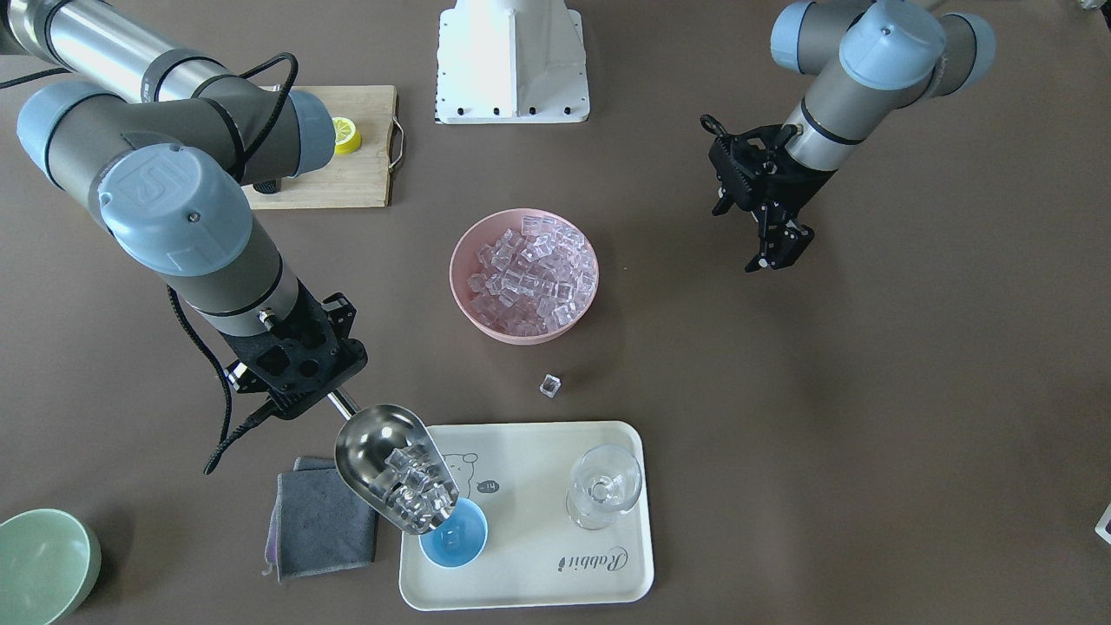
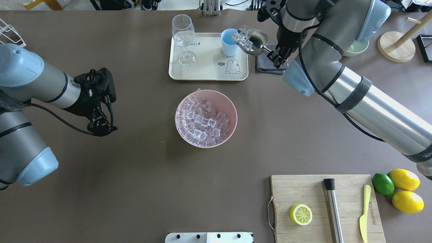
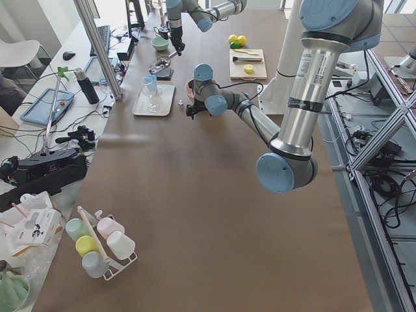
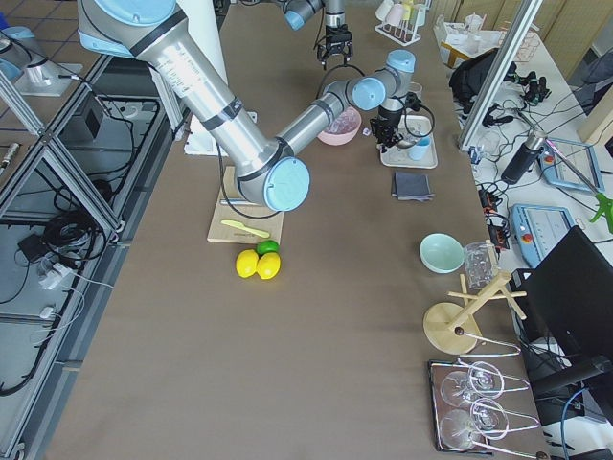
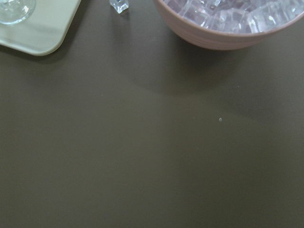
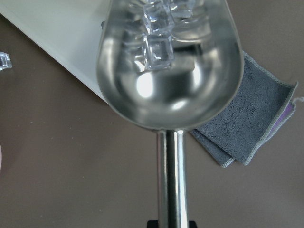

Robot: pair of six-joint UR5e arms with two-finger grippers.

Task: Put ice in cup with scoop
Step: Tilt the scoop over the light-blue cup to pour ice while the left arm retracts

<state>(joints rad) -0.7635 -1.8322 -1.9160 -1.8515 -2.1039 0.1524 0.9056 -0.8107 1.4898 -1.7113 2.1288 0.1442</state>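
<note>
The right arm (image 1: 174, 217) stretched far forward, its black right gripper (image 1: 328, 392) clamped on a shiny steel scoop (image 1: 395, 469); the left gripper (image 1: 781, 249) hung open.

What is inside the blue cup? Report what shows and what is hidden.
Inside the cup, the visible blue part looks empty. The tilted scoop in the right gripper, ice at its lip, covers the rest; cubes there cannot be ruled out.

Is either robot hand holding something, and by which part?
The right hand holds the steel scoop by the end of its thin handle, with ice in its bowl. The left hand is open and holds nothing.
</note>
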